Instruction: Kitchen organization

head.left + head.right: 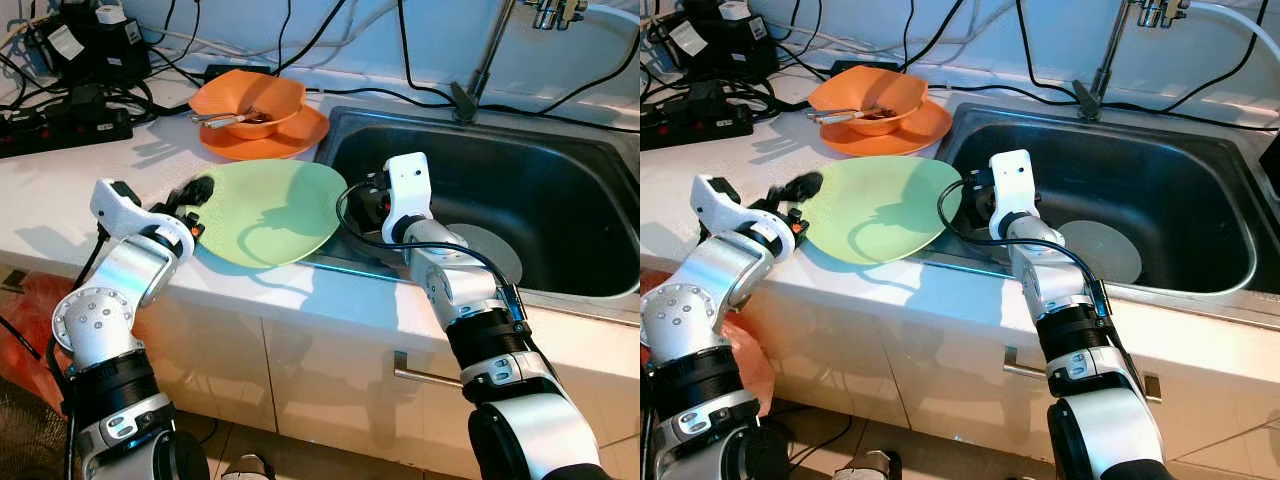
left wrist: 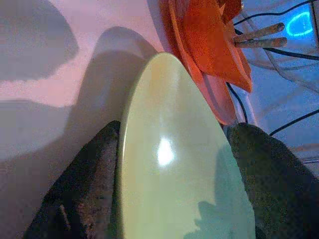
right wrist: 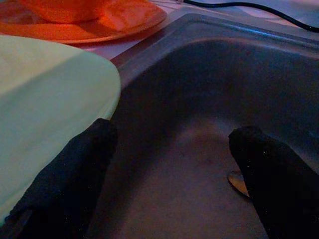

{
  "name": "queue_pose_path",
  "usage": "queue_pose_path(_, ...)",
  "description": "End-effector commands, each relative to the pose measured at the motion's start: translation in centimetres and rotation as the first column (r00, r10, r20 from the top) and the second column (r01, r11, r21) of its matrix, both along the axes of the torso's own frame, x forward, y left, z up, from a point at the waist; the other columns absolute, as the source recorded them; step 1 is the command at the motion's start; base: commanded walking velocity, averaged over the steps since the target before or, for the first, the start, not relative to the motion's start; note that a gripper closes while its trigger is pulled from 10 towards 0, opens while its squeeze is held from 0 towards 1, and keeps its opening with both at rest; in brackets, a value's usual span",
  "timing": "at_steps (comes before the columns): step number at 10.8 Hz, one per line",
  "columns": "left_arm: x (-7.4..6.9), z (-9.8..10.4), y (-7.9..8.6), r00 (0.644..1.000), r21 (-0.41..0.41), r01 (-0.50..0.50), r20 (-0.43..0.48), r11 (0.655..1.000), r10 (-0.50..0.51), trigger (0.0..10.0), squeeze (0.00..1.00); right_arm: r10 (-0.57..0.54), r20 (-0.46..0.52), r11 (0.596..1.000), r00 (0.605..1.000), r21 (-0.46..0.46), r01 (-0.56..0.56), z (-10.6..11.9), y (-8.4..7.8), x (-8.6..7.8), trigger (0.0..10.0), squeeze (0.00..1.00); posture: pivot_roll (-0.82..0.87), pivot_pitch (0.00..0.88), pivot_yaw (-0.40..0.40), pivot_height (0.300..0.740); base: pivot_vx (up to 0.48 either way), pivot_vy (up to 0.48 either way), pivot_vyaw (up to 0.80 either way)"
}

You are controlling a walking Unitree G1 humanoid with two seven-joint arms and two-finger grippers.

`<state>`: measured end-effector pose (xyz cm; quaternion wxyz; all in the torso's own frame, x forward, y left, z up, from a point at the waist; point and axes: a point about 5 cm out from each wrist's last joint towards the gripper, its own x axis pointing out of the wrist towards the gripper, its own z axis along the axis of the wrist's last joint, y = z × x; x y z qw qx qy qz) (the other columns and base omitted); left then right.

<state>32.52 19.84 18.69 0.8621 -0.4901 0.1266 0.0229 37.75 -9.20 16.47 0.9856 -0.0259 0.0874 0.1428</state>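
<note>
The left gripper [image 1: 196,192] is open around the green plate's [image 1: 272,210] rim, while the right gripper [image 3: 169,164] waits spread apart to receive it.

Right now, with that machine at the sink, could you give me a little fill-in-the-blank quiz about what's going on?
1. The left tool is open around the rim of a ____ plate.
2. That plate juts over the edge of the steel ____.
3. Behind it, an orange bowl sits on an ____ plate.
4. The right tool, fingers apart, hovers over the sink beside the green plate's ____.

Missing words: green; sink; orange; rim
</note>
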Motion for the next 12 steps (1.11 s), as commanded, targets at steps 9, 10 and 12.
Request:
queue_pose_path(9,-0.1,-1.99,-1.32,0.994,-0.074,0.039,-0.095,0.996,-0.046,0.0,0.0,0.029,0.014,0.999,0.999,0.012,-0.03,0.33,0.43,-0.03,10.0,0.0,0.12,0.085,-0.001,0.74,0.0,0.0,0.0)
queue_pose_path(10,-0.02,-1.67,-1.31,0.997,-0.09,0.035,-0.068,0.995,-0.042,0.0,0.0,0.029,0.013,1.0,0.999,0.013,-0.029,0.31,0.36,-0.01,10.0,0.0,0.13,0.086,-0.002,0.74,0.0,0.0,0.0)
queue_pose_path(12,0.07,-1.43,-1.24,0.998,-0.098,0.034,-0.046,0.995,-0.038,0.0,0.0,0.027,0.013,1.0,1.0,0.013,-0.027,0.29,0.31,0.03,10.0,0.0,0.13,0.086,-0.002,0.74,0.0,0.0,0.0)
